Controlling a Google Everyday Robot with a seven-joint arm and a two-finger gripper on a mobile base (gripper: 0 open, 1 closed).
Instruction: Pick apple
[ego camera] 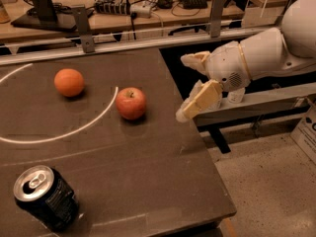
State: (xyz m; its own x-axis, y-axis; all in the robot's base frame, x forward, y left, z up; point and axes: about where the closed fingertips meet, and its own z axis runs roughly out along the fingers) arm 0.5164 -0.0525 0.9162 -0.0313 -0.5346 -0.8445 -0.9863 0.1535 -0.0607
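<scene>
The red apple (131, 103) with a dimpled stem top sits on the dark table (148, 181), just right of a curved white line. My gripper (184, 87) is at the table's right edge, to the right of the apple and apart from it. Its two cream fingers (201, 99) are spread open and hold nothing. The white arm reaches in from the upper right.
A smooth orange fruit (69, 82) lies left of the apple. A dark drink can (45, 197) stands at the front left. A metal rail (148, 41) and a cluttered bench run behind the table. Bare floor (266, 181) lies to the right.
</scene>
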